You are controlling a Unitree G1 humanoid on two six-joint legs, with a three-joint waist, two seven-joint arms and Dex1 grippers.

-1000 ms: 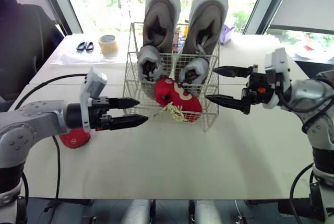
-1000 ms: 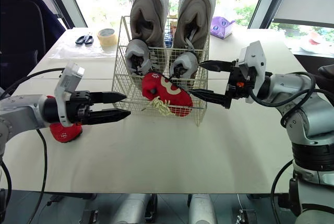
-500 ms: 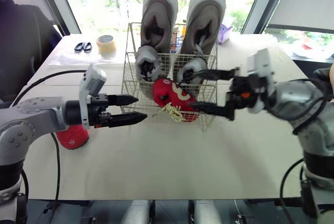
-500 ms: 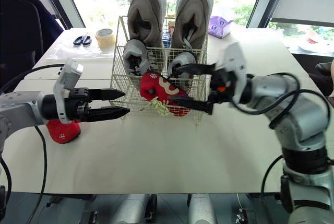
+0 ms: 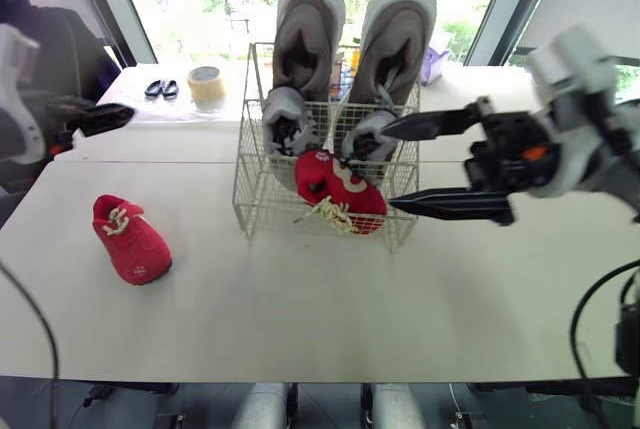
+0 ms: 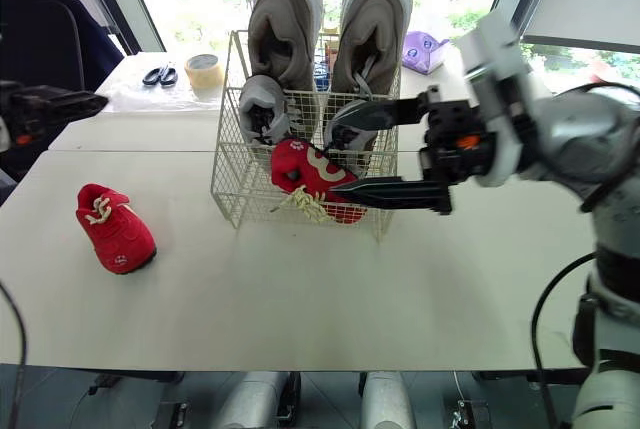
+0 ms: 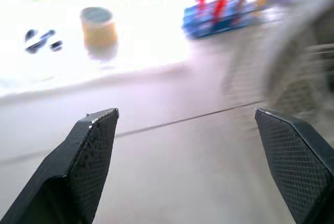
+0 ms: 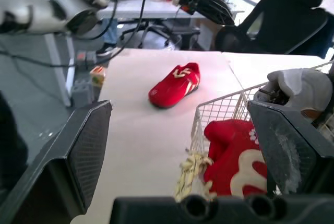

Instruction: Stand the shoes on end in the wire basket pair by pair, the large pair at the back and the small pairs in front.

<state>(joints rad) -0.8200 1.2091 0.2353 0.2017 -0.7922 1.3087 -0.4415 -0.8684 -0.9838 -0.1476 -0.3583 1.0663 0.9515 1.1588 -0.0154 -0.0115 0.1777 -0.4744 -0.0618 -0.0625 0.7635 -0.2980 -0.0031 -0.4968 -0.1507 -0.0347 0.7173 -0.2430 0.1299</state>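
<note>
The loose red shoe (image 5: 130,241) is lying uncovered on the table (image 5: 300,299), well left of the wire basket (image 5: 250,194), because the left gripper (image 7: 185,110) is swinging off to the far left, fingers spread and empty (so that shoe is waiting for pickup). Further back, the right gripper (image 5: 390,164) is drawing up and away, fingers open, from the basket's front right corner beside the tilted red shoe (image 5: 340,189).

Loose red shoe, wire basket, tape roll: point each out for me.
loose red shoe (image 5: 132,244), left eye view, middle of its upper.
wire basket (image 5: 265,199), left eye view, bare mesh of its front wall.
tape roll (image 5: 206,91), left eye view, outer wall.
</note>
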